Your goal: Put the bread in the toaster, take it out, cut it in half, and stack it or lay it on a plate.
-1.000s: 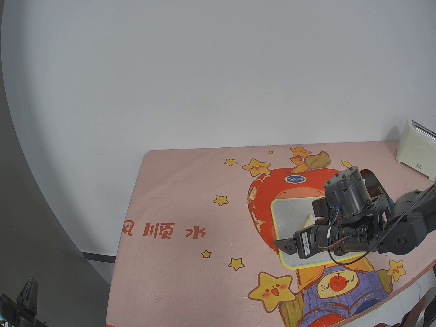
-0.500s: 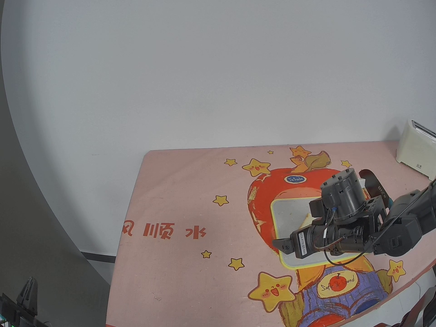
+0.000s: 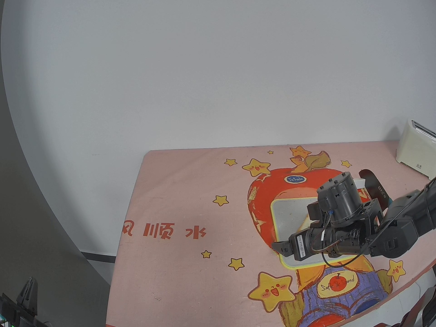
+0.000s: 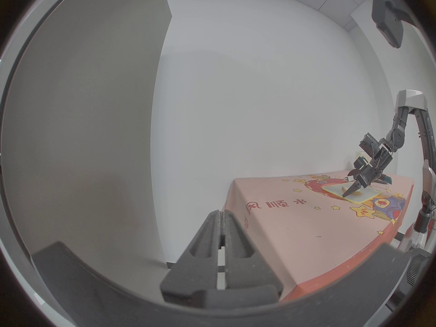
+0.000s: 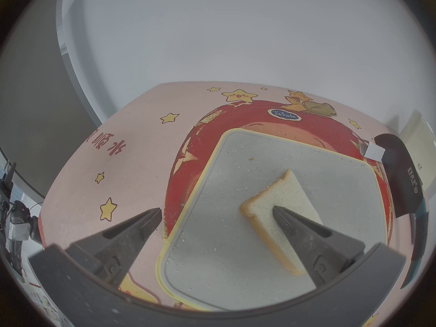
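A slice of white bread [image 5: 278,199] lies flat on a grey cutting board with a yellow rim [image 5: 272,155], near the board's front half. My right gripper [image 5: 218,216] hangs open just above the board. One finger [image 5: 309,237] is over the slice and the other [image 5: 127,237] is past the board's left rim. From the head, the right gripper [image 3: 295,235] hides most of the bread [image 3: 304,224] and part of the board [image 3: 286,210]. The white toaster [image 3: 415,148] stands at the table's far right. My left gripper [image 4: 221,232] is shut on nothing, off the table's left side.
A black knife-like tool [image 5: 402,173] with a white tag lies just right of the board, between it and the toaster [image 5: 424,141]. The pink printed table top [image 3: 181,196] stretches bare to the left of the board. A white wall rises behind the table.
My right gripper has shifted a little to the left and lower over the board, uncovering more of the black tool behind it. The bread and board stay where they were.
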Robot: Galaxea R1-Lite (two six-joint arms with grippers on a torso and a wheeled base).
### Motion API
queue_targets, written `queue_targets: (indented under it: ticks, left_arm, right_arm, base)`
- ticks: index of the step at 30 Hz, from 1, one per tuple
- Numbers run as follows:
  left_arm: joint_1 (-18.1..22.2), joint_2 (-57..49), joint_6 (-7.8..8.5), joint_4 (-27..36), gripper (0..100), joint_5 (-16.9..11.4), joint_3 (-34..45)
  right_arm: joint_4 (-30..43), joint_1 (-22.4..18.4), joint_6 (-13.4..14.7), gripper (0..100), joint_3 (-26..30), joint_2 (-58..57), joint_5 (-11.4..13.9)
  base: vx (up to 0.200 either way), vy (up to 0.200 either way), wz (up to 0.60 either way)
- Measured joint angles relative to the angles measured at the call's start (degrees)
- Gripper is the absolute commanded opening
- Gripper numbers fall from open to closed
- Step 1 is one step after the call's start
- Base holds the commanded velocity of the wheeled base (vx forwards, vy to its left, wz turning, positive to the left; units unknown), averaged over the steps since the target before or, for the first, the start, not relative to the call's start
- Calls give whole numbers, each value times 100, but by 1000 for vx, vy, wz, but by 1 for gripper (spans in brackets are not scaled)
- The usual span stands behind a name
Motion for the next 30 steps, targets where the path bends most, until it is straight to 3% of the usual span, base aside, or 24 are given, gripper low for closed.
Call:
queue_targets:
  ticks: [30]
  left_arm:
    - [0, 0, -1, 0, 0, 0, 0]
  right_arm:
    - [4, 9, -9, 100, 2, 74, -83]
  base:
    - [0, 0, 0]
